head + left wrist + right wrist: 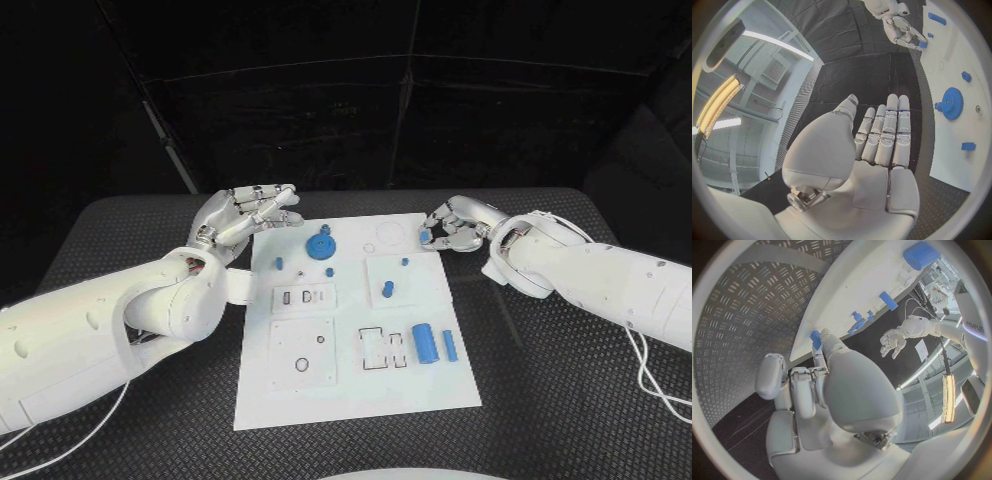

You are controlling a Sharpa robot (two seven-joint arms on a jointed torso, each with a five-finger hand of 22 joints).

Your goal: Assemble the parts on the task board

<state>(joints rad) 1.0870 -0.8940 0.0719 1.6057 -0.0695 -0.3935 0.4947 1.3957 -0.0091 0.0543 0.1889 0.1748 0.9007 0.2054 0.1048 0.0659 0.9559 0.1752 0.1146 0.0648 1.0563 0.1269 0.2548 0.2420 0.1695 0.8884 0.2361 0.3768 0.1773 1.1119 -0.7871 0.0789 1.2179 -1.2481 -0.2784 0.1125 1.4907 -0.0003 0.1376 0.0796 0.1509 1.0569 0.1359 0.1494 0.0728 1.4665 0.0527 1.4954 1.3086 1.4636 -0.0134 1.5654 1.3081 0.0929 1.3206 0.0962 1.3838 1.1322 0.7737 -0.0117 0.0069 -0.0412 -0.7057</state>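
Your right hand [459, 228] sat at the board's two-o'clock corner, fingers curled in and pinching a small blue part [426, 236] over the edge, presumably to carry it to a socket. Your left hand [248, 215] hovered at ten o'clock, fingers straight and apart, holding nothing, likely waiting its turn. Between them lay the task board [361, 390], a smooth white plate on the ribbed black worktop [577, 400], bearing a toothed blue gear [320, 245] and a blue cylinder [424, 343].
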